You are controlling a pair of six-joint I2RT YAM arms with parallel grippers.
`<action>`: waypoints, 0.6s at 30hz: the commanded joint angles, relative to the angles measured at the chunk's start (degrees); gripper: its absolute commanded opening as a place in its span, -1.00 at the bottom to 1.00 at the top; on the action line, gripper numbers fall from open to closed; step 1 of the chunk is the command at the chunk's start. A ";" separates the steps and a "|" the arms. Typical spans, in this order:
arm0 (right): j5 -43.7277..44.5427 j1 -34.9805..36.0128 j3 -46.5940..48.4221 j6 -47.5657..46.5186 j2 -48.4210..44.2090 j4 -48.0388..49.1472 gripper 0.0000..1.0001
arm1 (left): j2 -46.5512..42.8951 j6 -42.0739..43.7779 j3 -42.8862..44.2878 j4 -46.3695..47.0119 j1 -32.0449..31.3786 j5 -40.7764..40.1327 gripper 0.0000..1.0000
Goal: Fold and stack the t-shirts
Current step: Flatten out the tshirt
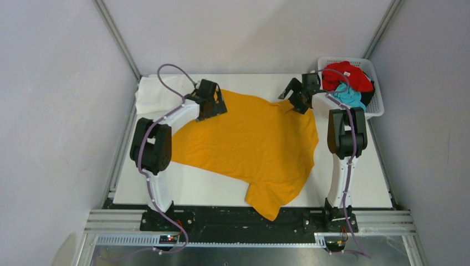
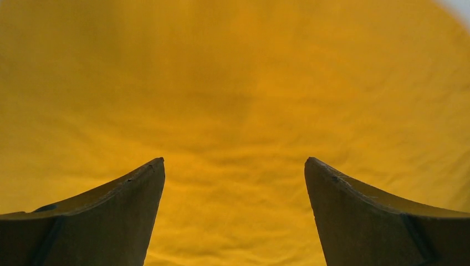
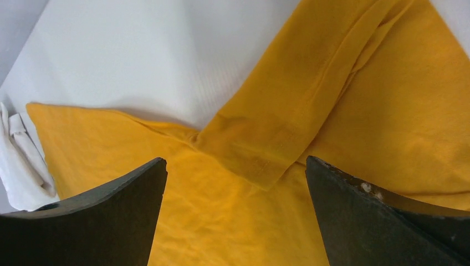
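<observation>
The 2 arms' jaws gape wide over the mustard t-shirt (image 1: 249, 144), its near corner overhanging the table (image 1: 366, 183) edge.

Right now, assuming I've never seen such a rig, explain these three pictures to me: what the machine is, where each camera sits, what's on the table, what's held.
This is a pair of robot arms bolted at the near edge of a table. The wide picture looks down from above and behind them. The other two come from cameras on the wrists; the dark wedges at the bottom are each gripper's own fingers. A mustard-orange t-shirt lies spread across the table, part of it reaching past the near edge. A white shirt lies folded at the far left corner. A basket at the far right holds a red shirt and a turquoise one. The left gripper and right gripper are open over the orange shirt's far edge. Nothing is held.
</observation>
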 commanded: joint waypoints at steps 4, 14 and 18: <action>0.02 0.03 3.19 5.09 3.20 2.07 0.99 | -2.64 -2.19 -6.29 1.65 -2.09 3.22 0.99; 0.43 0.02 8.54 8.43 8.65 3.28 0.99 | -1.75 -2.40 -12.02 2.23 -2.40 3.72 0.99; 1.60 0.45 8.56 10.82 9.17 8.61 0.99 | -2.17 -1.92 -14.01 2.37 -2.39 2.97 0.99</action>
